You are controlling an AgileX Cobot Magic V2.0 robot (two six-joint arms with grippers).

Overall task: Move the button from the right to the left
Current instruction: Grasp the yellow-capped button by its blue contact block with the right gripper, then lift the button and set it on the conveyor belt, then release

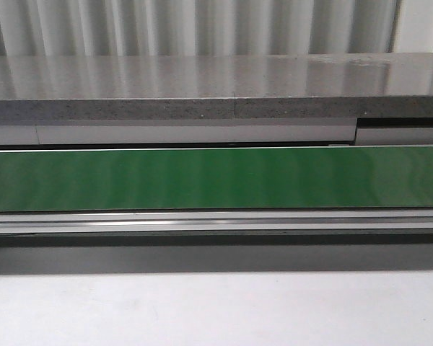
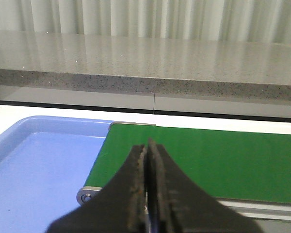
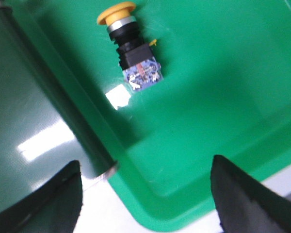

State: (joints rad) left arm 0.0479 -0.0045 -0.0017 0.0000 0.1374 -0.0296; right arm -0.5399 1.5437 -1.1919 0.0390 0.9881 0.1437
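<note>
The button (image 3: 130, 48) lies on its side in a green tray (image 3: 218, 121) in the right wrist view: yellow-orange mushroom cap, black collar, blue-and-clear contact block. My right gripper (image 3: 145, 167) is open and empty, hanging over the tray's near corner, a good way short of the button. My left gripper (image 2: 148, 145) is shut and empty, its tips over the end of the green conveyor belt (image 2: 208, 160), beside a blue tray (image 2: 39, 165). Neither gripper nor the button shows in the front view.
The green belt (image 1: 216, 179) runs across the front view with a metal rail (image 1: 216, 222) in front and a grey stone ledge (image 1: 216, 94) behind. A white table (image 1: 216, 310) lies nearest. The belt's dark end (image 3: 24, 111) borders the green tray.
</note>
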